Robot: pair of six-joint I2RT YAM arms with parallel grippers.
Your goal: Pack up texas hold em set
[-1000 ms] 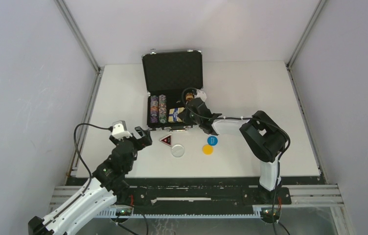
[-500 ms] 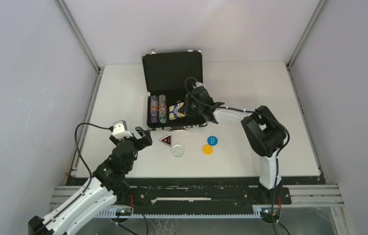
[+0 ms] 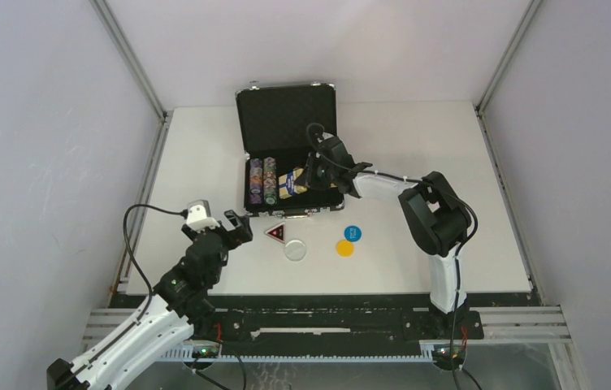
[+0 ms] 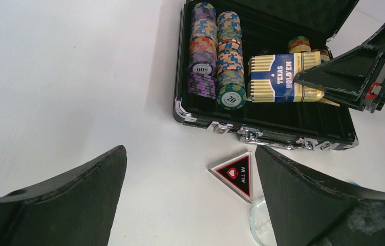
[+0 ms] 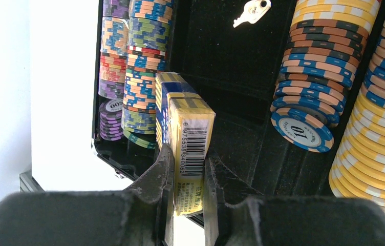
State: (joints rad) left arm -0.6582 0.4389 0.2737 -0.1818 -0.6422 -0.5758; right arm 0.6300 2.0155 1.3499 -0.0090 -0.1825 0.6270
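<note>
Black little briefcase (image 3: 286, 122) with silver edging sits open at the far middle of the table (image 3: 416, 146), lid standing up. We can see poker chips (image 3: 262, 180) lined up in two rows on its left side, striped purple, orange, blue and green. From the right wrist view there are more rows on the other side, blue-orange and yellow-white, plus a small key (image 5: 252, 11) lying on the black lining. The right gripper (image 3: 309, 180) is clamped on one end of the yellow-blue card box (image 3: 292, 184), fingers (image 5: 164, 169) pressed on both flat sides, barcode facing the camera. The box is tilted inside the case between the chip rows, TEXAS HOLD'EM printed on its face. The left gripper (image 3: 237, 223) hangs wide open with nothing in it, near the case's front left corner. Outside the case, just in front of the latches, lies the red-black triangular token (image 3: 276, 233) reading ALL IN, then the white disc (image 3: 295, 249), the yellow disc (image 3: 344, 248) and the blue disc (image 3: 352, 233), all flat on the table
</note>
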